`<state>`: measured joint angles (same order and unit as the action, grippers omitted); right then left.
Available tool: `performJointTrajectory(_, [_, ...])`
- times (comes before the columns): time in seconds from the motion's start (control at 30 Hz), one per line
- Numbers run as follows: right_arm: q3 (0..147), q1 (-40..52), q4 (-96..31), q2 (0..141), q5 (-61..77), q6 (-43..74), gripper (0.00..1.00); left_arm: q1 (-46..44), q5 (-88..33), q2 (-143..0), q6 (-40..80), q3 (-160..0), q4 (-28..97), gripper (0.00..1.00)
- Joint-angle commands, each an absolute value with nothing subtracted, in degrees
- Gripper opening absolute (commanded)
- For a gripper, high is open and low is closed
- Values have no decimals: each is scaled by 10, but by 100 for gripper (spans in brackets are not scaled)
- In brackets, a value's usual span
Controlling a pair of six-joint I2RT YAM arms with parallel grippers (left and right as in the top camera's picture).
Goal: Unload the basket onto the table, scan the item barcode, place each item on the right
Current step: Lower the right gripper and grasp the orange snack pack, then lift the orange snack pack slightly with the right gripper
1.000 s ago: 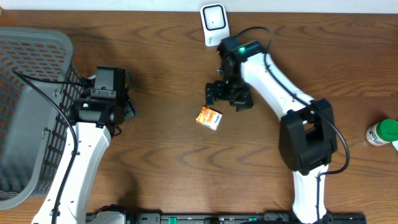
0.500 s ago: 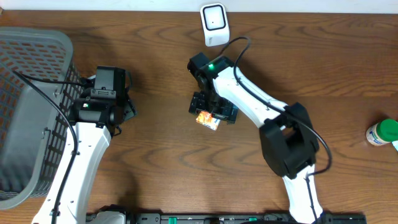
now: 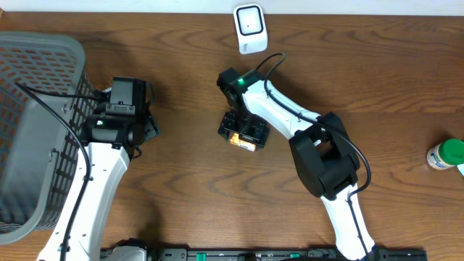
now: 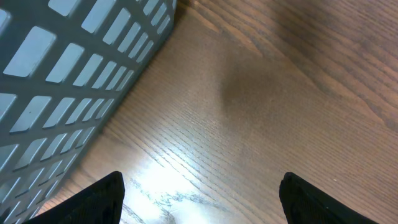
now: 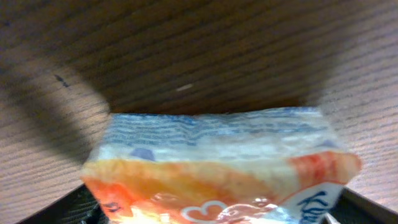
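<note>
**Right claw astride the packet at mid-bench**

The right claw (image 3: 243, 134) points straight down, one finger on either side of the orange packet (image 5: 217, 162). Whether the fingers press it yet cannot be told. The packet lies flat directly beneath the claw, near the middle of the bench (image 3: 181, 210), and its long edge runs from finger to finger. The right arm folds at the elbow and reaches in from the near edge. The scanner (image 3: 250, 29) stands at the far edge, beyond the packet. The left claw (image 4: 202, 202), spread wide and empty, hovers well apart beside the basket (image 3: 36, 109) at the left edge, so the right arm is nearer.
</note>
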<state>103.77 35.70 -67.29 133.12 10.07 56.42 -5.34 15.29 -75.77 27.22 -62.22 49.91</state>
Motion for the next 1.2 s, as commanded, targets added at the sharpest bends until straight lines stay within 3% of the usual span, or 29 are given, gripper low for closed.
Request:
performJointTrajectory(0.0, [1023,356,-671,1380,52,550,77,-52,154,-759,277,-622,501,80])
performJointTrajectory(0.43, [1024,344,-705,1379,65,430,63,-52,154,-759,277,-622,501,80])
performJointTrajectory(0.7, [1024,317,-805,1379,126,266,63,-52,154,-759,277,-622,501,80])
performJointTrajectory(1.0, [1024,294,-878,1379,154,173,63,-52,154,-759,277,-622,501,80])
performJointTrajectory(1.07, [1024,293,-881,1379,153,157,67,-52,154,-759,277,-622,501,81])
performJointTrajectory(1.17, [1024,293,-859,1379,135,152,86,-52,154,-759,277,-622,501,81])
